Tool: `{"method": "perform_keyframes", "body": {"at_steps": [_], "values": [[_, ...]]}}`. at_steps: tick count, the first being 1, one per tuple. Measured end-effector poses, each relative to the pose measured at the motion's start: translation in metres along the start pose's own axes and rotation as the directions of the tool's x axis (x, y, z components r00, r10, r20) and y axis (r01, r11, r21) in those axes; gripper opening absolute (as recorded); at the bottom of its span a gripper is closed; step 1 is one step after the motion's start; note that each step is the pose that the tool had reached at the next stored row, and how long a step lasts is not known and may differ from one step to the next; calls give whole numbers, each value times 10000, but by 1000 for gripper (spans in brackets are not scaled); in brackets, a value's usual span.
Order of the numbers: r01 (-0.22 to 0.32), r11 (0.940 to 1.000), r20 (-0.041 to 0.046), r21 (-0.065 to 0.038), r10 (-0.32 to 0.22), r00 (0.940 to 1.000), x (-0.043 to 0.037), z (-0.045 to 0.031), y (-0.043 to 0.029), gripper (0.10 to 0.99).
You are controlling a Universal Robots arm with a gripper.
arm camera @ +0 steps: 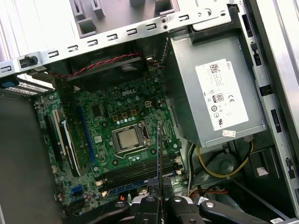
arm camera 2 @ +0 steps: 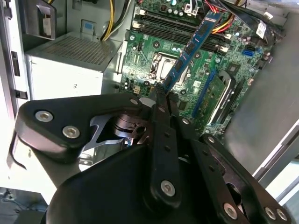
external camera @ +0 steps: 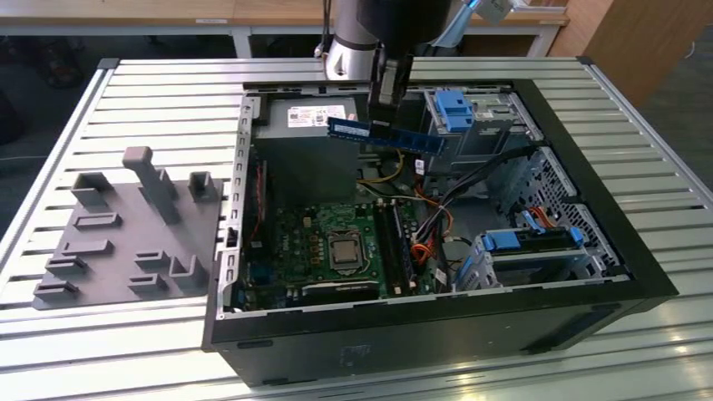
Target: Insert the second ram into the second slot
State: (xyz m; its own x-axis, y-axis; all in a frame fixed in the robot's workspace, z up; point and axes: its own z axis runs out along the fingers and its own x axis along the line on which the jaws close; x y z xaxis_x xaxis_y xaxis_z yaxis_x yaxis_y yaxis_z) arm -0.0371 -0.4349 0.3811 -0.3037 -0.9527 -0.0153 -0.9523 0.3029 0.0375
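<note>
The second ram (external camera: 385, 134), a long blue strip with dark chips, hangs level above the open computer case (external camera: 624, 251), over its far half. My gripper (external camera: 389, 113) comes down from above and is shut on the strip's upper edge. In the second wrist view the second ram (arm camera 2: 189, 49) reaches out from my gripper (arm camera 2: 161, 95) over the green motherboard. In the first wrist view I see the second ram (arm camera: 159, 154) edge-on, held by my gripper (arm camera: 159, 200) above the row of long black slots (arm camera: 135, 171). The slots (external camera: 398, 242) lie beside the processor socket (external camera: 343, 249), well below the strip.
A grey power supply (external camera: 306, 125) fills the case's far corner. Drive cages with blue clips (external camera: 457, 109) (external camera: 523, 242) and loose cables (external camera: 429, 238) crowd the exterior view's right. A grey fixture plate (external camera: 123, 234) lies on the slatted table to the left of the case.
</note>
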Motion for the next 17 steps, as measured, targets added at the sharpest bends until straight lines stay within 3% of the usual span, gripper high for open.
{"method": "perform_keyframes", "body": {"at_steps": [9, 17], "values": [[-675, 9977, 22, 11, 675, 9977, 0, 0, 0, 137], [-1286, 9917, 39, 21, 1286, 9917, 0, 1, 0, 137]]}}
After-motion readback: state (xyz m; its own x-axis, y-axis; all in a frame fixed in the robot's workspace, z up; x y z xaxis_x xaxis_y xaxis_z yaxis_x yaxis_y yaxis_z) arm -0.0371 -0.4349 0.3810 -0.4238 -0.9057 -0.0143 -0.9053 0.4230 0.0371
